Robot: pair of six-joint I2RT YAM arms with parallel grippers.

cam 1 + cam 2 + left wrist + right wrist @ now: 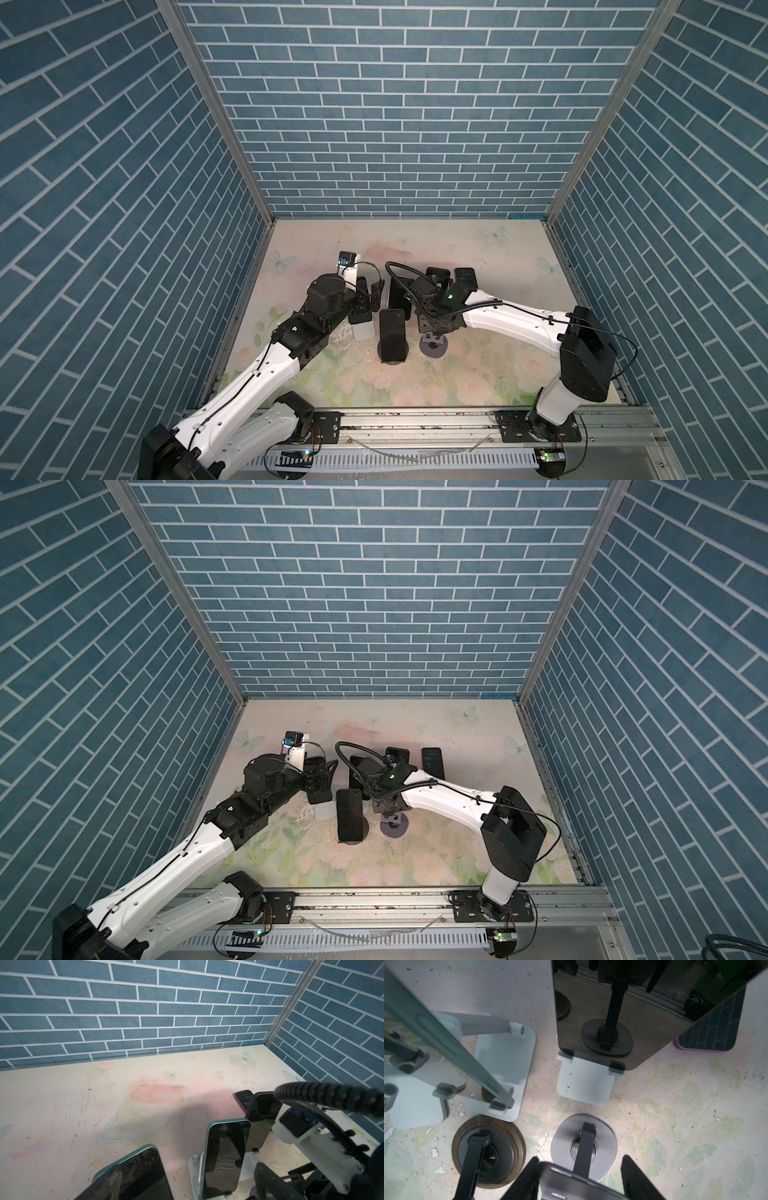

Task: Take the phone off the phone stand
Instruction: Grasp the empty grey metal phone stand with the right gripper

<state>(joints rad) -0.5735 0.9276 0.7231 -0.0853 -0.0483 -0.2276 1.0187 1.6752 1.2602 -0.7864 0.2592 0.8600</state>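
Right gripper [580, 1158]: jaws parted, straddling the dark slab phone [571, 1182], which sits on the grey round-based phone stand [562, 1142]. Left gripper [370, 293]: jaws spread wide, well apart from that stand.

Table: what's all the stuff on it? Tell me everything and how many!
standing phones: five, dark screens, two teal-edged; on stands mid-table
flat phone: one, purple case; lying behind the cluster, to the right
white stands: three, white; back and left of the cluster
wood-rimmed stand: one, black and brown; front of the cluster
grey stand: one, grey, round; front right, under the right pincer
table: one, pale floral; floor of the booth
walls: three, blue brick; around the table
left pincer: one, black; open, over the leftmost phone
right pincer: one, black; fingers either side of the grey stand's phone
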